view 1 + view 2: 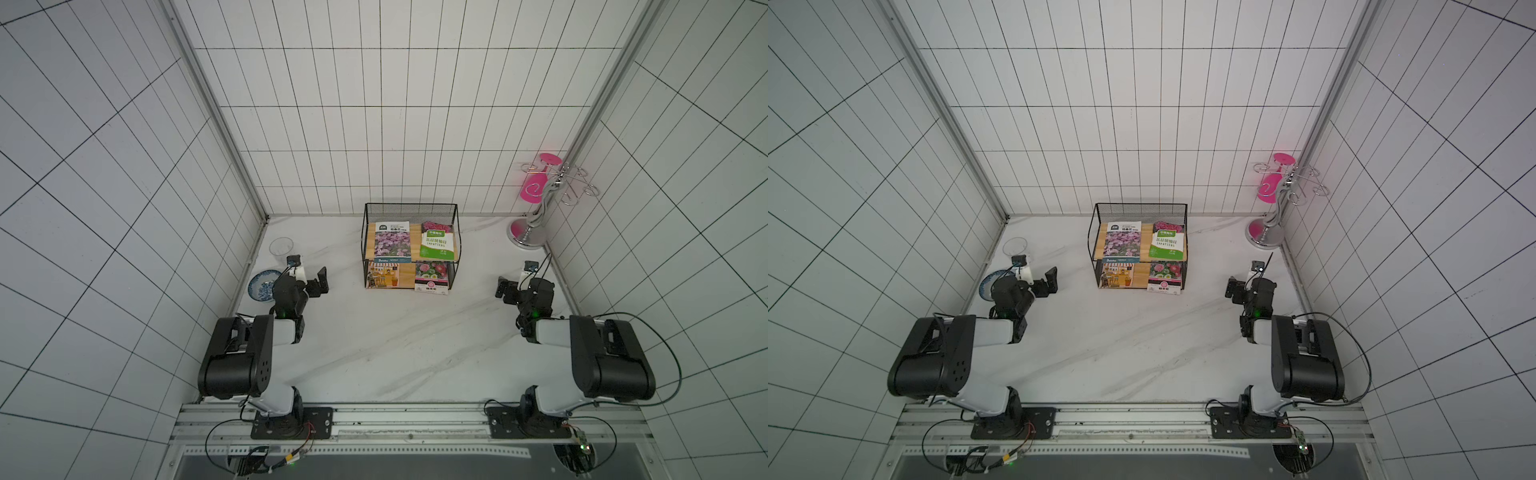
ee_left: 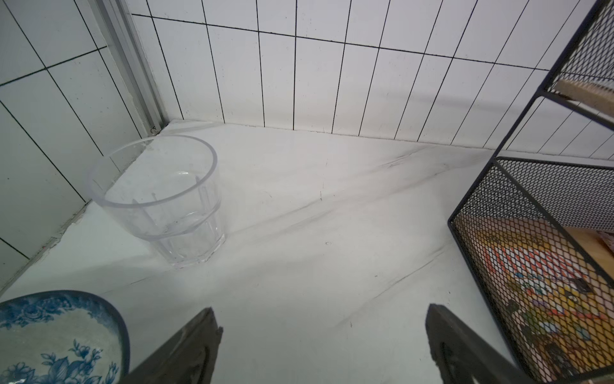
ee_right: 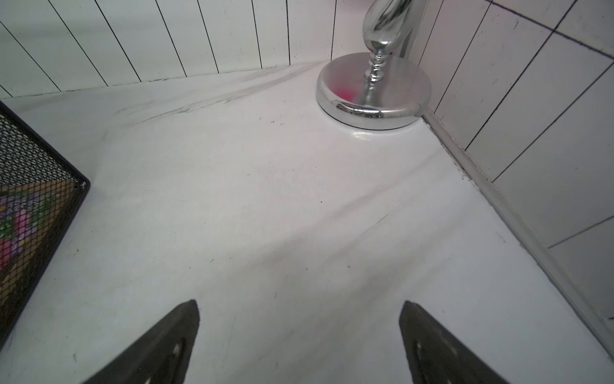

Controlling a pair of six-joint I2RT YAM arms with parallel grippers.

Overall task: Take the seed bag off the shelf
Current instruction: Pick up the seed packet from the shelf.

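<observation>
Counter (image 1: 374, 353): bare between the arms and the shelf (image 1: 409, 212), so a low, straight approach looks safe.
Shelf: centre, against the back wall; enter by the open front.
Upper board: purple bag (image 1: 392, 243) and green bag (image 1: 434, 245), lying flat.
Lower board: orange bag (image 1: 383, 276) and pink bag (image 1: 432, 276) (the pink one probably overhangs the front edge, the easiest pinch).
Jaws: left jaws and right jaws spread wide, empty, well apart from the shelf.
Hidden: the lower bags' rear halves; which bag is meant, cannot tell.

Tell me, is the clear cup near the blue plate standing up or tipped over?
Upright. The cup rests on its base, open rim facing up, apart from the plate.
</observation>
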